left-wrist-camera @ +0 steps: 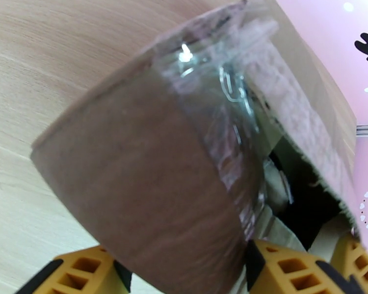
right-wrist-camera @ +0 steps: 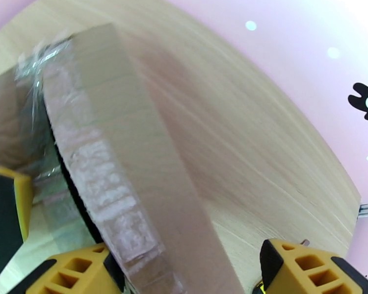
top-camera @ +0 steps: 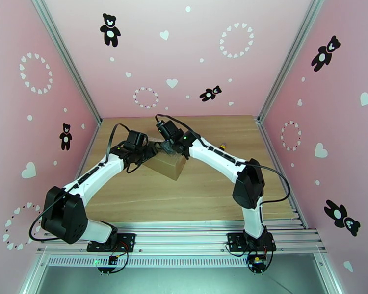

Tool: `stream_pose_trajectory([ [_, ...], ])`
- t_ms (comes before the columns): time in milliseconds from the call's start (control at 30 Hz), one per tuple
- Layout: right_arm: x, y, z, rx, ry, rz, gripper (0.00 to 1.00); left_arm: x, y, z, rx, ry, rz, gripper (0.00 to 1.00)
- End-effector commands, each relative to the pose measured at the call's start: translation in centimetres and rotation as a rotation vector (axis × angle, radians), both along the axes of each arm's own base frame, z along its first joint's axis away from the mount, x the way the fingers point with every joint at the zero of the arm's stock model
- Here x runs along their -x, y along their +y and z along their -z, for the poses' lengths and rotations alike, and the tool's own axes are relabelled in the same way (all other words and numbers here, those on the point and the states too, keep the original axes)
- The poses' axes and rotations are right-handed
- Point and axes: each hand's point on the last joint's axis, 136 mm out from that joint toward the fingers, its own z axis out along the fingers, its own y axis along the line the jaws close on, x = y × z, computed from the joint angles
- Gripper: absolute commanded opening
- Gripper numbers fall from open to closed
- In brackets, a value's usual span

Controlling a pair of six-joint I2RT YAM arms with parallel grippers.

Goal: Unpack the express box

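Clamping with the left gripper (left-wrist-camera: 176, 273) the taped end of the express box (top-camera: 167, 165), pinning it at the middle of the wooden table (top-camera: 194, 197) between both arms; straddling its raised flap (right-wrist-camera: 135, 158) with the right gripper (right-wrist-camera: 194, 270), spread wide and gripping nothing

From above, the left gripper (top-camera: 152, 152) and right gripper (top-camera: 167, 146) crowd the express box (top-camera: 167, 166) at its 11 o'clock, hiding its top seam. A yellowish speck (top-camera: 223, 145) at the box's 2 o'clock is too small for us to name. In the left wrist view the box's inside is dark (contents unreadable). The fingers (left-wrist-camera: 292, 270) are cut off at 6 o'clock, and we cannot tell whether they clamp the box.
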Motion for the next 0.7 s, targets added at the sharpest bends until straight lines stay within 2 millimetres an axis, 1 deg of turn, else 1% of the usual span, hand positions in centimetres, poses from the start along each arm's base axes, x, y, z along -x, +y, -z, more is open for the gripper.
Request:
stream_pose_trajectory([
  [0, -3.0, -1.9, -1.1, -0.030, -0.037, 0.101, 0.76, 4.8, 2.1, 4.8, -0.092, 0.227, 0.000, 0.65],
  [167, -4.3, -2.0, -1.1, -0.065, -0.027, 0.121, 0.76, 5.2, 2.1, 5.2, -0.089, 0.238, 0.001, 0.65],
  [267, -5.0, -2.1, -0.8, -0.083, -0.012, 0.132, 0.76, 5.3, 2.2, 5.2, -0.088, 0.239, -0.001, 0.65],
  [667, -6.5, -2.5, -0.2, -0.148, 0.034, 0.173, 0.76, 5.7, 2.2, 5.8, -0.086, 0.252, -0.002, 0.65],
])
